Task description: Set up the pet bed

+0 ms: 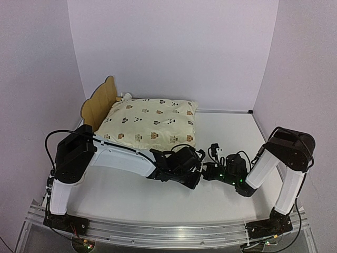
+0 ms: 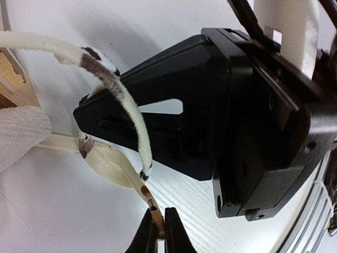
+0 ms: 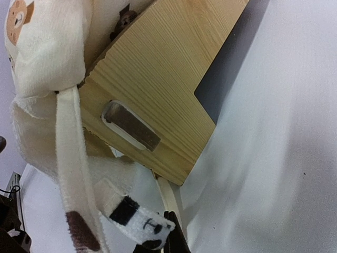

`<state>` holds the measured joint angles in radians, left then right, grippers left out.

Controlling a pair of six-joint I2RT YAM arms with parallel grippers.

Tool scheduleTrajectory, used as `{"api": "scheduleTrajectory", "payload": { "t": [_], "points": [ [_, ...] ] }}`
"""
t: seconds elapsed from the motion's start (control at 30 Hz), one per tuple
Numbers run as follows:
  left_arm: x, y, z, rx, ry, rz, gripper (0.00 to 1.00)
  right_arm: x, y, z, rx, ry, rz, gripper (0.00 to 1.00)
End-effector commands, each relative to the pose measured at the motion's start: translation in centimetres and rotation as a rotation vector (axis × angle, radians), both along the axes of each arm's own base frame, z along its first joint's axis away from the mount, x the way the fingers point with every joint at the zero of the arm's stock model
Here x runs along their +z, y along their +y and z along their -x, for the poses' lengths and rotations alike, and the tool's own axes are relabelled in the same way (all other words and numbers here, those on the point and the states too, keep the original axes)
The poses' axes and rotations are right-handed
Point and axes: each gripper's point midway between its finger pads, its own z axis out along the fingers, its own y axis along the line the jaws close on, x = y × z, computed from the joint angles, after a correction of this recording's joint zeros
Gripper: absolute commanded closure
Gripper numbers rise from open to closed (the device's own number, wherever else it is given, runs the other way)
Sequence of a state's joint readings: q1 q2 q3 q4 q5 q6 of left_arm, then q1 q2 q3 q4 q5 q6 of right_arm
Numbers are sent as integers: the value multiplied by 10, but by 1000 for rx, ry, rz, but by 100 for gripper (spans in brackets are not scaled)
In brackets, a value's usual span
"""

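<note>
The pet bed [image 1: 100, 103] stands at the back left, its plywood headboard rising at the left end of the cream bear-print cushion [image 1: 150, 124] that lies on it. Both grippers meet at the cushion's near right corner. My left gripper [image 1: 200, 158] [image 2: 158, 229] is shut on a flat cream tie strap [image 2: 113, 168] of the cushion. A fluffy tie [image 2: 131, 116] drapes over the black right gripper [image 2: 84, 113]. In the right wrist view the bed's wooden board [image 3: 158, 79] and the cushion fill the top left and middle. My right gripper [image 1: 208, 171] [image 3: 176, 234] is shut on another cream strap [image 3: 169, 197].
White walls close in the table [image 1: 226, 132] at the back and on both sides. A small white object [image 1: 125, 96] shows behind the cushion by the headboard. The aluminium rail [image 1: 158, 232] with both arm bases runs along the near edge.
</note>
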<state>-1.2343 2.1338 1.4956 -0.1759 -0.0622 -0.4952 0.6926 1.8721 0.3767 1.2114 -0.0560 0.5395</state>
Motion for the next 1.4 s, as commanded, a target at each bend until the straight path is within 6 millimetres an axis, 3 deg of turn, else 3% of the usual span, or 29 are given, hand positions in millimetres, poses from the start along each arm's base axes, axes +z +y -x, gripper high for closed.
{"api": "scheduleTrajectory", "payload": {
  "t": [0.0,0.2,0.5,0.83,1.1,1.23,1.37],
  "points": [
    [18,-11,-8,14,-45,34,100,4,0,0,-5,-16,-13,100],
    [24,3,-11,54,-67,20,100,8,-2,0,-14,-25,-19,100],
    [23,59,-20,179,-134,-64,100,19,-15,-7,-104,-34,-20,100],
    [29,99,-32,270,-168,-98,100,39,-15,-12,-122,-59,-23,100],
    [31,162,-57,402,-183,-149,100,72,-35,-18,-199,-117,74,100],
    [26,199,-70,472,-184,-180,100,95,-45,-32,-261,-151,173,100],
    [18,222,-81,518,-173,-201,100,116,-61,-45,-339,-180,239,100]
  ]
}}
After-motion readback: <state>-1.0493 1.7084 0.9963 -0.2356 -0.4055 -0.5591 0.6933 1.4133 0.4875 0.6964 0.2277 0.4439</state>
